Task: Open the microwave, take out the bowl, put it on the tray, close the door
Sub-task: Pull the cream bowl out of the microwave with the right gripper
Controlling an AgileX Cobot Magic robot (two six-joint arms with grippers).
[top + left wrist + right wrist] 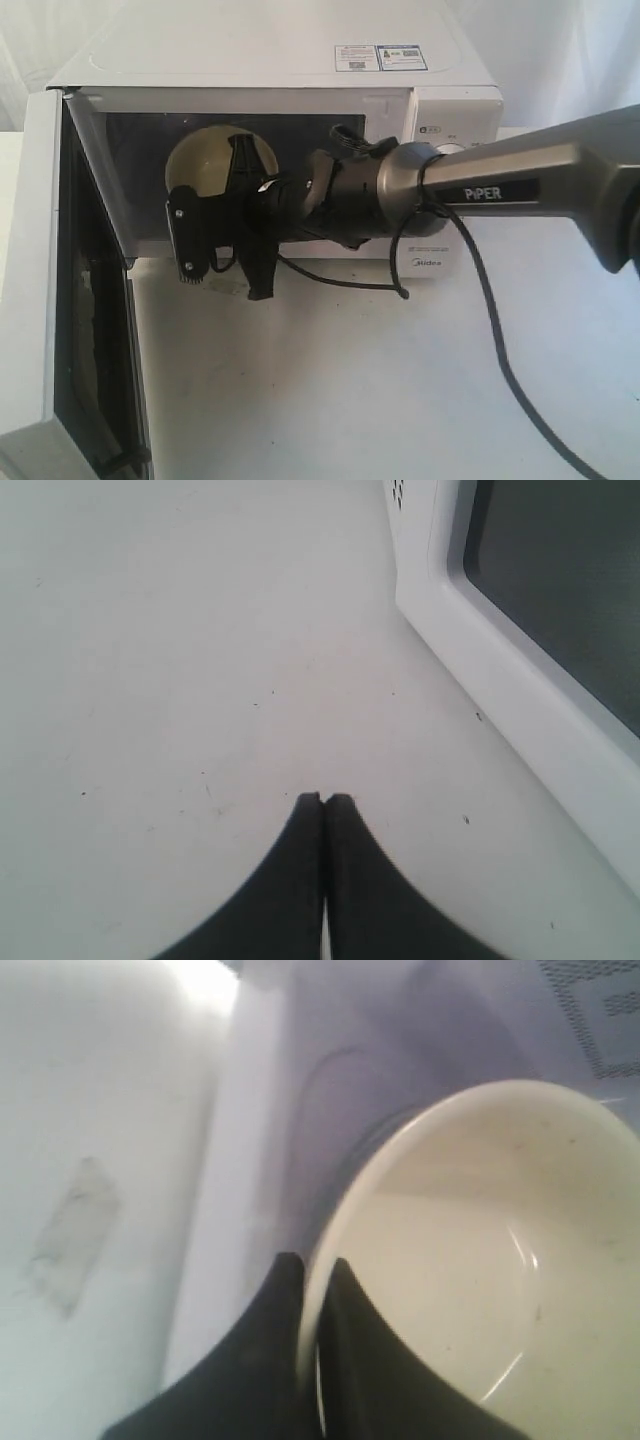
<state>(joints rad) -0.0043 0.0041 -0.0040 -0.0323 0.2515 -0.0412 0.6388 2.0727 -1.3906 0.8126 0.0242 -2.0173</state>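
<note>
The white microwave [270,50] stands at the back with its door [35,260] swung wide open to the left. My right gripper [240,150] reaches into the cavity from the right and is shut on the rim of the cream-white bowl [205,160], which is tilted with its inside facing outward. In the right wrist view the rim runs between the two fingers of the right gripper [312,1265], and the bowl [480,1260] fills the frame beside them. My left gripper [324,800] is shut on nothing, low over the white table beside the door [520,690]. It is hidden in the exterior view.
The right arm [520,185] crosses in front of the control panel and hides most of one dial [450,150]. A black cable [490,330] trails over the white table [350,390]. No tray shows in any view.
</note>
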